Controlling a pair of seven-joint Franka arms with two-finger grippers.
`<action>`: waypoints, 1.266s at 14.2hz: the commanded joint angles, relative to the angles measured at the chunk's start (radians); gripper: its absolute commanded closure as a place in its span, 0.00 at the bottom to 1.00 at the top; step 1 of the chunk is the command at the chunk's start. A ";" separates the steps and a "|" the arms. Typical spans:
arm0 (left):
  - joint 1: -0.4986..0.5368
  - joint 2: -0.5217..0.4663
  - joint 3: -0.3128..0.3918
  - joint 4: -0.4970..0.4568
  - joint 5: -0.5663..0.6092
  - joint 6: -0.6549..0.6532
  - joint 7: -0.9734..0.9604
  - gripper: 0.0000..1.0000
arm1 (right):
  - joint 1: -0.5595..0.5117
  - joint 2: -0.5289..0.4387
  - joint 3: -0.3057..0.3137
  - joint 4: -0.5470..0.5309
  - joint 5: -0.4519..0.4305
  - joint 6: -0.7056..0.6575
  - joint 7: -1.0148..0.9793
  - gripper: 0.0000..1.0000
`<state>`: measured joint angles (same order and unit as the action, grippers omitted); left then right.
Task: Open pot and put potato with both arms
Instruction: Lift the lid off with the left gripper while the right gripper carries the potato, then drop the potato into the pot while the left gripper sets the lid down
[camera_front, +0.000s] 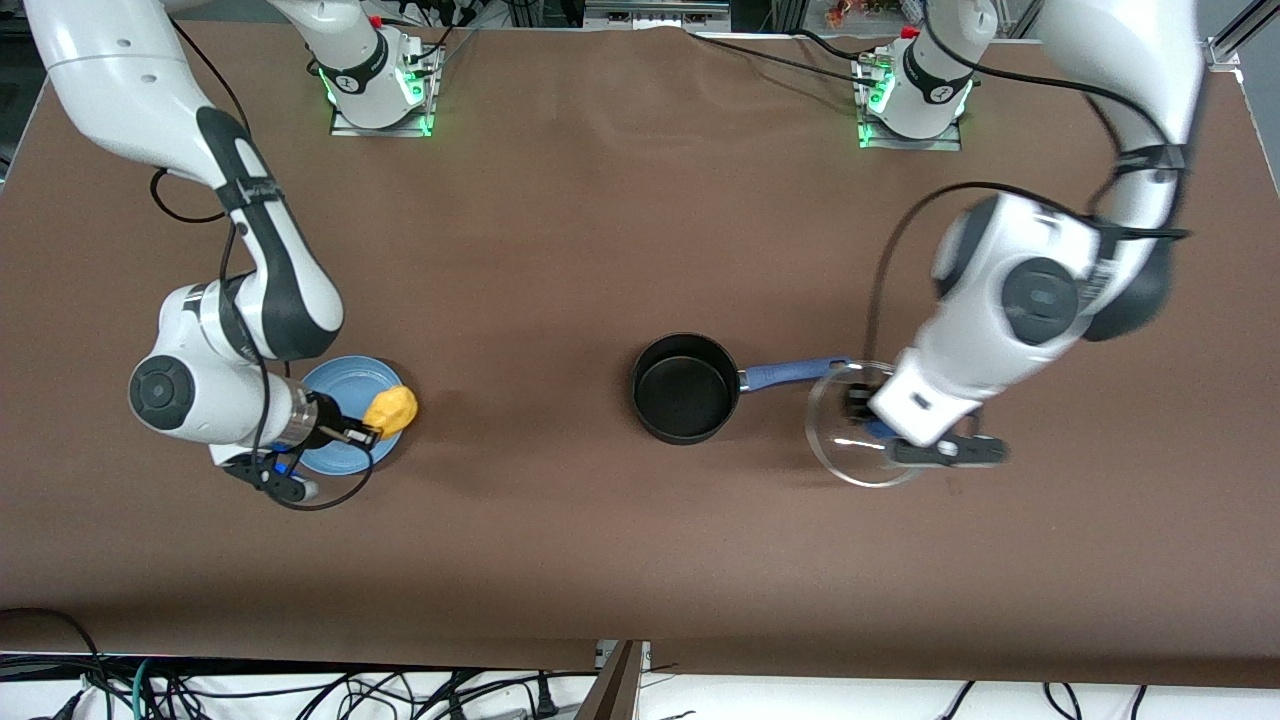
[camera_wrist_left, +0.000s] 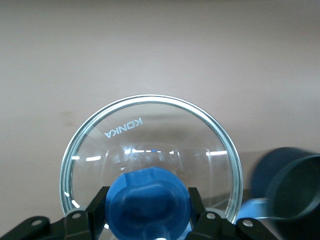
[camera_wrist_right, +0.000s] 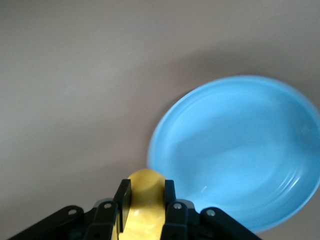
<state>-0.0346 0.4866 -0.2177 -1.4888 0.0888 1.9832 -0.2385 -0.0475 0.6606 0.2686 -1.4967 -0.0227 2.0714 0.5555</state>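
Pot (camera_front: 686, 388) mid-table, uncovered, nothing inside, handle pointing 3 o'clock. Left gripper (camera_wrist_left: 150, 220) clamped on glass lid (camera_wrist_left: 150, 160) knob, over handle tip. Right gripper (camera_wrist_right: 145, 207) clamped on potato (camera_front: 391, 408), over blue plate (camera_front: 345, 385) rim; bare table (camera_front: 600, 220) between plate and pot.

One of each item, two arms

You are looking at one pot (camera_front: 686, 388), one potato (camera_front: 391, 408), one glass lid (camera_front: 850, 440) with a single blue knob (camera_wrist_left: 148, 199), and one blue plate (camera_front: 345, 385). Two white arms are working over one brown table (camera_front: 600, 230), each carrying one gripper: the left gripper (camera_front: 885, 425) and the right gripper (camera_front: 362, 434), so you are counting two grippers in all. The pot is showing one long blue handle (camera_front: 790, 373).
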 joint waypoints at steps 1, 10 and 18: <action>0.096 -0.071 0.058 -0.109 -0.037 0.003 0.285 0.38 | 0.006 -0.022 0.029 -0.011 0.006 -0.021 0.049 0.70; 0.179 -0.013 0.323 -0.295 -0.083 0.254 0.675 0.36 | 0.179 0.013 0.050 0.139 0.099 -0.062 0.349 0.73; 0.245 0.092 0.328 -0.326 -0.181 0.402 0.821 0.32 | 0.420 0.146 0.049 0.260 0.165 0.215 0.725 0.73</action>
<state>0.1997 0.5721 0.1083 -1.8147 -0.0592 2.3618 0.5381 0.3220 0.7550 0.3206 -1.2840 0.1343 2.2255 1.2088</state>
